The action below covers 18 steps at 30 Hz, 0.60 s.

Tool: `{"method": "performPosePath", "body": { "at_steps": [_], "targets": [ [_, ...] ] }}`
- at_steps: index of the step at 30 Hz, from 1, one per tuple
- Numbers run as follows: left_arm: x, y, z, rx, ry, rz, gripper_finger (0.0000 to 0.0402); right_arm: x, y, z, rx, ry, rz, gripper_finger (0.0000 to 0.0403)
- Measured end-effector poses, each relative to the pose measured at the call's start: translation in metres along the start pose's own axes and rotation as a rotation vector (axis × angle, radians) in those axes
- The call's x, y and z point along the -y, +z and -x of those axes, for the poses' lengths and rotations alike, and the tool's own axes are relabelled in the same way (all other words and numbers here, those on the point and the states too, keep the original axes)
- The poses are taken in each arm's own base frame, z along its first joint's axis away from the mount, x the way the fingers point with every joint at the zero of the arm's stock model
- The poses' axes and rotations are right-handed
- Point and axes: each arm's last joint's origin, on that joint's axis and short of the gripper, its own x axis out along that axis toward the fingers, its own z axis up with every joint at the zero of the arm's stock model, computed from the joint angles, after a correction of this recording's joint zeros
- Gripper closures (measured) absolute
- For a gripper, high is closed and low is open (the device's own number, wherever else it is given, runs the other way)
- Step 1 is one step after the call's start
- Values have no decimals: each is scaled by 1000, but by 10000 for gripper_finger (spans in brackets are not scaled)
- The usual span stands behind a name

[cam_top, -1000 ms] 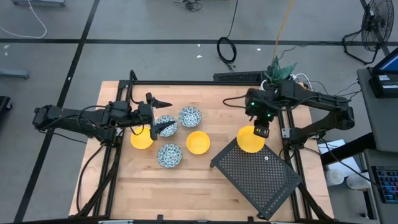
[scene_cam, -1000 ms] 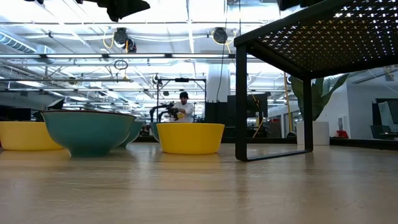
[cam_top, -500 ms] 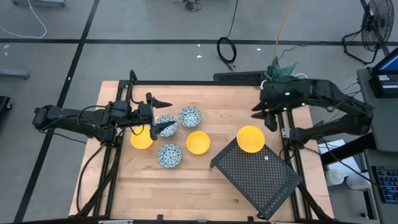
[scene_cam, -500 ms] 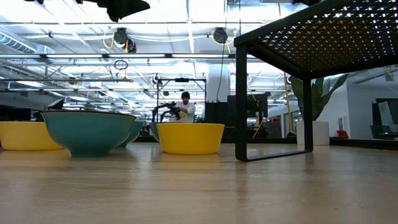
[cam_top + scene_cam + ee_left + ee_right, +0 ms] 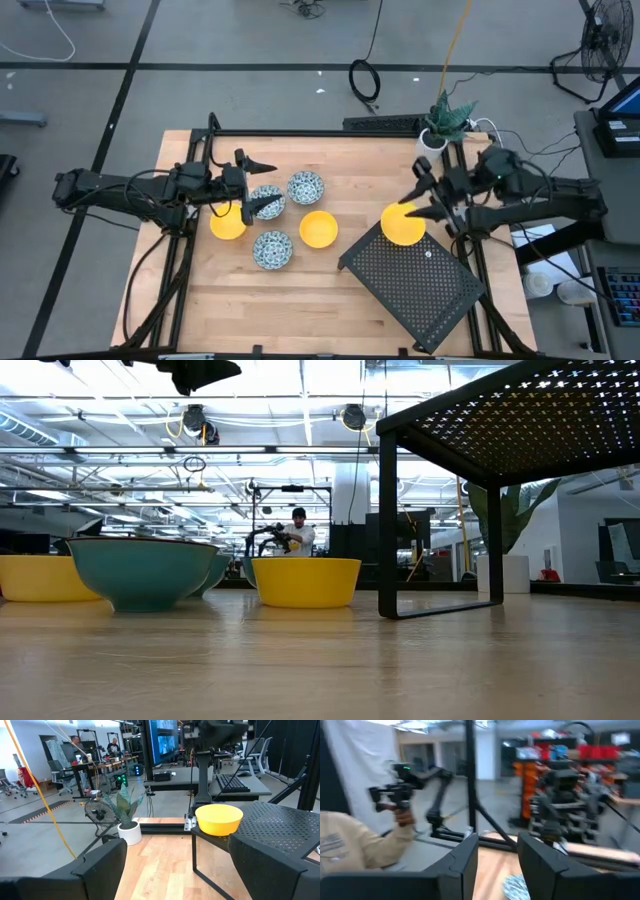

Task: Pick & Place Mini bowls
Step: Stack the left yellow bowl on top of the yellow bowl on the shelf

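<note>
1. High view: one yellow bowl already sits on the upper-left corner of the perforated rack, centre-right of frame. Right gripper is just beside it, at the bowl's upper right, jaws parted and empty.
2. High view, left half: left gripper hovers over the cluster on the counter, jaws released wide, nothing held. Under and near it are a yellow bowl at left, the patterned bowl under the jaws, a second patterned bowl, a third patterned bowl and a centre yellow bowl.
3. My read: the next pick is the left arm's. I'd take one rim only, straddling the wall, since the neighbours are close.
4. Low view: teal bowl and yellow one stand level on the counter, rack leg at centre. No gripper is down at bowl height.
5. Left wrist view: placed bowl on the rack corner close to the edge; I'd set the next one further in.
6. Right wrist view: jaws apart, nothing between; a person's sleeve at left.
</note>
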Motion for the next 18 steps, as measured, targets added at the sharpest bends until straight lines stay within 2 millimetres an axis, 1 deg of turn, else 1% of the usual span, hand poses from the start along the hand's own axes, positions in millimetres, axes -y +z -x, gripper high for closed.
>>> {"method": "performPosePath", "body": {
  "at_steps": [4, 7, 9, 14, 18],
  "targets": [
    [0, 0, 0, -3, 0, 19, 50, -4, -27, 7, 24, 12, 26, 277],
    [1, -6, 0, -62, -1, 111, 50, -5, -41, 12, 45, 13, 43, 277],
    [1, -13, 1, -133, 43, 218, 50, -7, -45, 16, 59, 12, 58, 277],
    [-5, -39, 9, -358, 277, 469, 50, -12, -45, 26, 94, 10, 147, 277],
    [-2, -60, 20, -597, 319, 688, 50, -14, -42, 31, 114, 6, 233, 278]
  ]
}}
